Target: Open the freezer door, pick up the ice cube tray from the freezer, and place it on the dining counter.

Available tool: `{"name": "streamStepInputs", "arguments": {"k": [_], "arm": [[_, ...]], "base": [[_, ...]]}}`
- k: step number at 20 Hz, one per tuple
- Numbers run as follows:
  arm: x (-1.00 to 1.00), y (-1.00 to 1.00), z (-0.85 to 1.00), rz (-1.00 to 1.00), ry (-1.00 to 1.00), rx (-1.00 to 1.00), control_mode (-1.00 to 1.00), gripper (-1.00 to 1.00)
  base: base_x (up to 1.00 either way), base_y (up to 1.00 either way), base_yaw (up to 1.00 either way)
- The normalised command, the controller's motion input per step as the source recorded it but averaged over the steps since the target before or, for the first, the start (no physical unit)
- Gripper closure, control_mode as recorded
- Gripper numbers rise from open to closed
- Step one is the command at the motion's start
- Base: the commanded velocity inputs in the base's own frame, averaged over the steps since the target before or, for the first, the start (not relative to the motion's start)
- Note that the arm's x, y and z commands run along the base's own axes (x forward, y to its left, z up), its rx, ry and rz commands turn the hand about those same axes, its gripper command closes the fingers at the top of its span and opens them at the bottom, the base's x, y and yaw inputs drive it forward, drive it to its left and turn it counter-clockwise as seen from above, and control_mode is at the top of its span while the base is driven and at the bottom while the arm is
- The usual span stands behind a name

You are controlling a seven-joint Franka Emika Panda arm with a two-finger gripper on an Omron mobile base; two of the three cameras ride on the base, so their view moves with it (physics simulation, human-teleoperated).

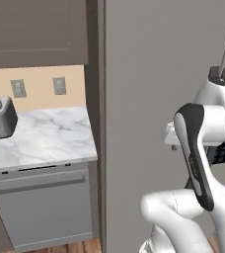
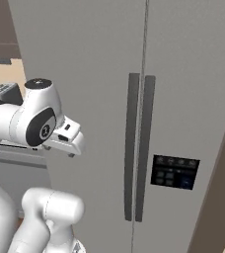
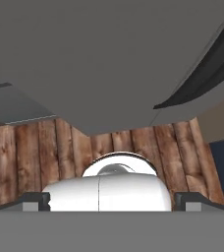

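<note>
- Standing spread wide, the fingers (image 3: 35,201) hold nothing and point down over the wooden floor (image 3: 133,142).
- Just ahead of them hangs the freezer door (image 2: 85,64), shut, with its dark handle (image 2: 131,148) off to their side.
- Beyond, the narrower grey door (image 2: 193,89) carries a dark control panel (image 2: 175,171).
- Well apart on the other side, a toaster (image 1: 0,117) sits on the marble countertop (image 1: 50,138).

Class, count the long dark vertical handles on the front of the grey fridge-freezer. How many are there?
2: the left handle and the right handle stand side by side, flanking the seam between the closed doors.
</note>
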Motion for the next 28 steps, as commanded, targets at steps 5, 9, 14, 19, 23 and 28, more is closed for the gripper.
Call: {"name": "streamStepInputs", "arguments": {"k": [5,9,14,19,23,28], "arm": [[0.00,0.00,0.00,0.00,0.00,0.00,1.00,-1.00],[0.00,0.00,0.00,0.00,0.00,0.00,1.00,-1.00],[0.00,0.00,0.00,0.00,0.00,0.00,1.00,-1.00],[0.00,0.00,0.00,0.00,0.00,0.00,-1.00,-1.00],[-0.28,-0.20,0.00,0.00,-0.03,0.00,-1.00,-1.00],[-0.74,-0.97,0.00,0.01,-0.20,0.03,-1.00,-1.00]], "base": [[0.23,0.00,0.00],[0.36,-0.01,0.00],[0.33,-0.12,0.00],[0.05,-0.03,0.00],[0.00,0.00,0.00],[0.00,0.00,0.00]]}}
